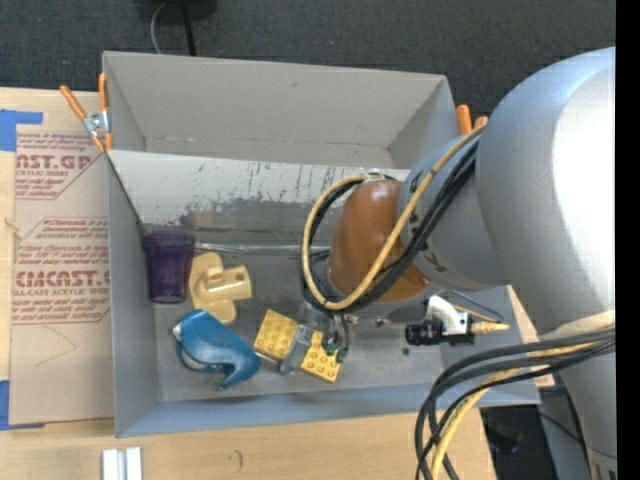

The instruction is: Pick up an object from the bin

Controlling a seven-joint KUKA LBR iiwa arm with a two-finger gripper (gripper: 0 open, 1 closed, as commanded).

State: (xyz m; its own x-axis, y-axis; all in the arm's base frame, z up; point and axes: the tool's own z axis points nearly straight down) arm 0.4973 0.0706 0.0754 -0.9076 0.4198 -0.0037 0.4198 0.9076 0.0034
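Observation:
My gripper (322,332) is low over the bin floor near the front wall, over the middle of a flat yellow studded brick. One end of the brick (275,335) lies just to its left. The other end lies just to its right. A blue curved plastic piece (212,347) rests further left, close to the front wall.
A cream plastic piece (219,285) and a purple cup (167,265) sit at the left side of the bin. A small black and white tool with an orange tip (450,326) lies to the right of the gripper. The arm's brown cover and looping cables hang over the bin's middle and right.

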